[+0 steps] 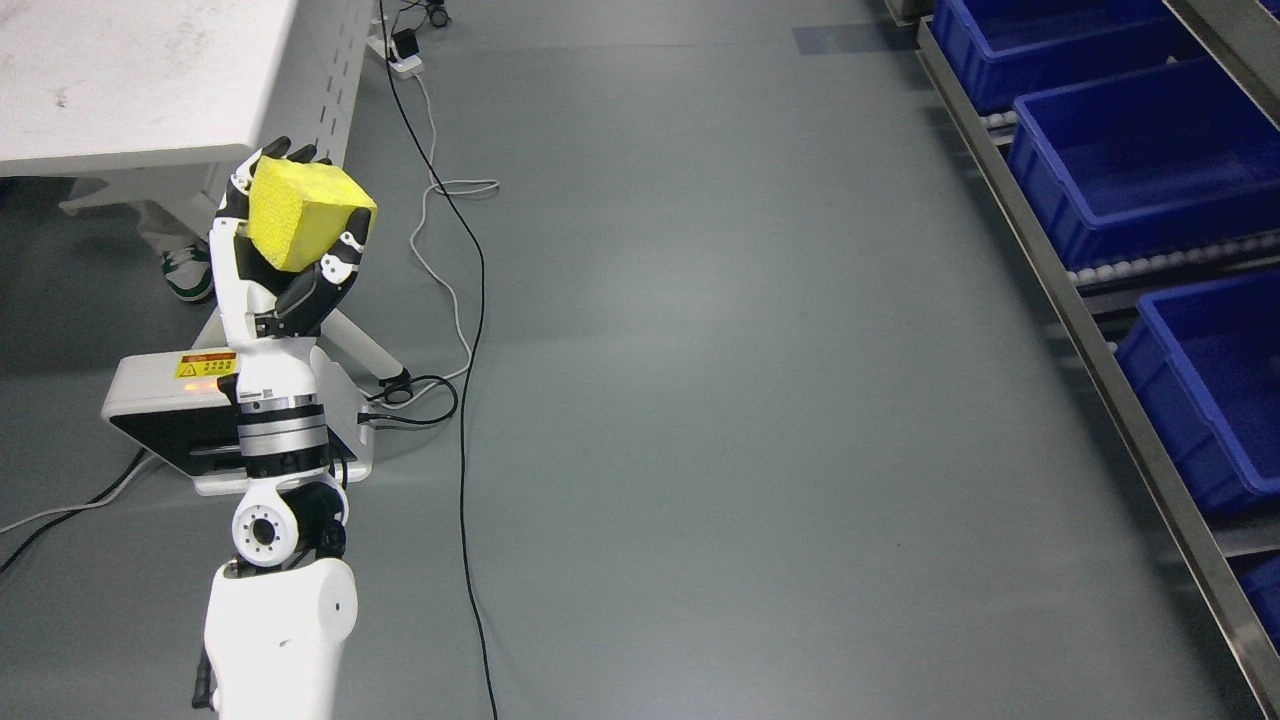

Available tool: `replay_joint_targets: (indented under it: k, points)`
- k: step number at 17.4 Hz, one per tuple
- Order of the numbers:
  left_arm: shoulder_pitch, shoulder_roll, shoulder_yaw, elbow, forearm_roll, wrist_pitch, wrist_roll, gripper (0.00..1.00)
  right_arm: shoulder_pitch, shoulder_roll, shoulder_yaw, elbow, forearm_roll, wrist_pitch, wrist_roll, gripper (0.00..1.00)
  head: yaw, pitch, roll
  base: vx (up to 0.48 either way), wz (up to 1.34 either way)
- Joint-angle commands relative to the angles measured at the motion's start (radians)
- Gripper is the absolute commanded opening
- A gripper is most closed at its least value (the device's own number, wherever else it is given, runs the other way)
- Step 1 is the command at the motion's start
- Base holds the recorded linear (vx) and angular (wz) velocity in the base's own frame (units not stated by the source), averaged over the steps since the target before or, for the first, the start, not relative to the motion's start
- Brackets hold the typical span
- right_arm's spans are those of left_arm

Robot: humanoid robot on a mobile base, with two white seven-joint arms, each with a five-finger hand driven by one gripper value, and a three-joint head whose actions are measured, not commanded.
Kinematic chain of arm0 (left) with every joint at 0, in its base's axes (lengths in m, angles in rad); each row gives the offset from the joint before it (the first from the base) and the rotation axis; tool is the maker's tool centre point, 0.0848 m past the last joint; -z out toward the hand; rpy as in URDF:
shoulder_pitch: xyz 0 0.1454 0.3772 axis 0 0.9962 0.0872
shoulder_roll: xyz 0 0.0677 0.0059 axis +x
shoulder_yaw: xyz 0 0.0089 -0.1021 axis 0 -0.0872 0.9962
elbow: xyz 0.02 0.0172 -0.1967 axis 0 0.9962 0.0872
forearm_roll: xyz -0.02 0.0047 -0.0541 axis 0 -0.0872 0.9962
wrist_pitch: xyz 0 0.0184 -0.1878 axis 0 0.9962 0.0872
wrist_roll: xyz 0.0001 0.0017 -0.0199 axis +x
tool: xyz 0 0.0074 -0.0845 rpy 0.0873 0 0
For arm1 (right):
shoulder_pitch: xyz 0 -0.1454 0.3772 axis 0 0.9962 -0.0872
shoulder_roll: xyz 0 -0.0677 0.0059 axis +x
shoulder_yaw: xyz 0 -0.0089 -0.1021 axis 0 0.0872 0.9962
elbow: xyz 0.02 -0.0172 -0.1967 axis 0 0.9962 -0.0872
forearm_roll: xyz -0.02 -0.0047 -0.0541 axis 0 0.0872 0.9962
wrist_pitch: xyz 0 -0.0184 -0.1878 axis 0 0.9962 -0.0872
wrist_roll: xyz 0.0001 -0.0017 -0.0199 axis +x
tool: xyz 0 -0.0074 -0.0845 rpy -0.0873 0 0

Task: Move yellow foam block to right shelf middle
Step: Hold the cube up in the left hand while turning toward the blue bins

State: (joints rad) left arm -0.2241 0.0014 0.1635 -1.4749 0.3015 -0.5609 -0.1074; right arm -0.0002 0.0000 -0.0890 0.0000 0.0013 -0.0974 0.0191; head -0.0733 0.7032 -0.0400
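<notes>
Yellow foam block gripped in the raised left hand, fingers curled around it, held above grey floor near a white table, blue bins shelved far right.

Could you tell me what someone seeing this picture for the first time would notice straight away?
First, the yellow foam block, gripped in the raised left hand at the picture's left, in front of a white table. Next, the row of blue bins on the shelf rack along the right edge. Black and white cables trail across the grey floor between them.
</notes>
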Motion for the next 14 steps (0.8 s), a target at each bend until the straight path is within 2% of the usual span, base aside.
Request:
replay_joint_targets:
  k: [1,6,14]
  points:
    - [0.017,0.016,0.001,-0.028,-0.001,0.001,-0.002,0.34,-0.003,-0.017,0.000,-0.017,-0.003,0.001,-0.001,1.00,0.0000,0.000,0.000,0.240,0.36]
    - [0.028,0.016,0.001,-0.041,-0.001,0.001,-0.002,0.34,-0.001,-0.017,0.000,-0.017,-0.001,0.001,-0.001,1.00,0.0000,0.000,0.000,0.319,0.10]
    - [0.045,0.016,0.001,-0.058,-0.001,0.001,-0.002,0.34,-0.003,-0.017,0.000,-0.017,-0.001,0.001,-0.001,1.00,0.0000,0.000,0.000,0.341,-0.24]
